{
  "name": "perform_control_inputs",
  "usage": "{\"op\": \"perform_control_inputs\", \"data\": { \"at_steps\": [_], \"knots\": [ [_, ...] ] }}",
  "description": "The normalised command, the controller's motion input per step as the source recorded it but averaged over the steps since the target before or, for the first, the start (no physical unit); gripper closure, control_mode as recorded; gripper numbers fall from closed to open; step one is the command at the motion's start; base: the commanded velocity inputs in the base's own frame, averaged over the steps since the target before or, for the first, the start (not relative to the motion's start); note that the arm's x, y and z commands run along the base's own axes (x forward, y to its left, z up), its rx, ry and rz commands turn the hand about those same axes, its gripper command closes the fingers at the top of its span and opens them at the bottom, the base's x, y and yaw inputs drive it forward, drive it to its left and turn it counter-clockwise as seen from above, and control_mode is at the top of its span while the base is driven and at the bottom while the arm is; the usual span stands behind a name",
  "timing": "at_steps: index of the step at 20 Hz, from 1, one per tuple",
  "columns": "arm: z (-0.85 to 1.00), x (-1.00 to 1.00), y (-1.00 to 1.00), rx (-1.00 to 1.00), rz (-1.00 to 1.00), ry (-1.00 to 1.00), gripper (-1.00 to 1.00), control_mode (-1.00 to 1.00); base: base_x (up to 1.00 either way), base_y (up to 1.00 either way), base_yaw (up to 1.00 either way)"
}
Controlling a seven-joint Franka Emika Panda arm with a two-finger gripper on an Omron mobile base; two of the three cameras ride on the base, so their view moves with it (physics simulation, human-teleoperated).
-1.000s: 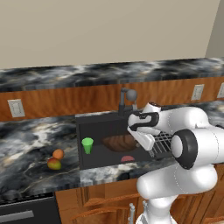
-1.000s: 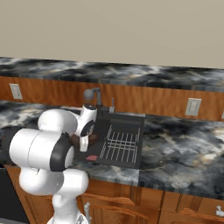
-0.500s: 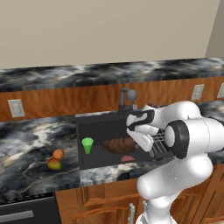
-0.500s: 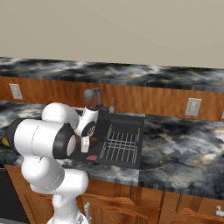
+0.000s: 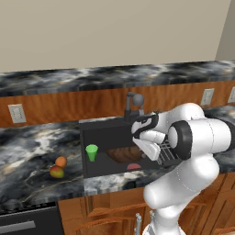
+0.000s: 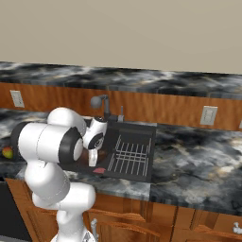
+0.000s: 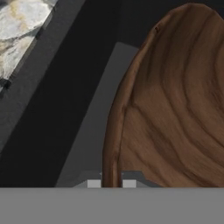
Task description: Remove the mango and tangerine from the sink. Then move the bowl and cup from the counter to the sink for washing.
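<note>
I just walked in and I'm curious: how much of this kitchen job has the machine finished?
Only part of it, by the look of things. The mango and tangerine already lie on the counter left of the sink. The green cup stands inside the sink. The end effector is shut on the rim of the wooden bowl, down in the basin. What seems left is moving the bowl, then letting go.
</note>
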Motion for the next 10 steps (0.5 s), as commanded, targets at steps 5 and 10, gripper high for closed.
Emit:
{"op": "perform_control_inputs", "data": {
  "at_steps": [5, 10],
  "knots": [
    [-0.15, 0.03, -0.01, 0.0, 0.0, 0.0, 1.0, -1.0, 0.0, 0.0, 0.0],
    [-0.14, 0.03, -0.03, -0.01, 0.0, 0.0, 1.0, -1.0, 0.0, 0.0, 0.0]
  ]
}}
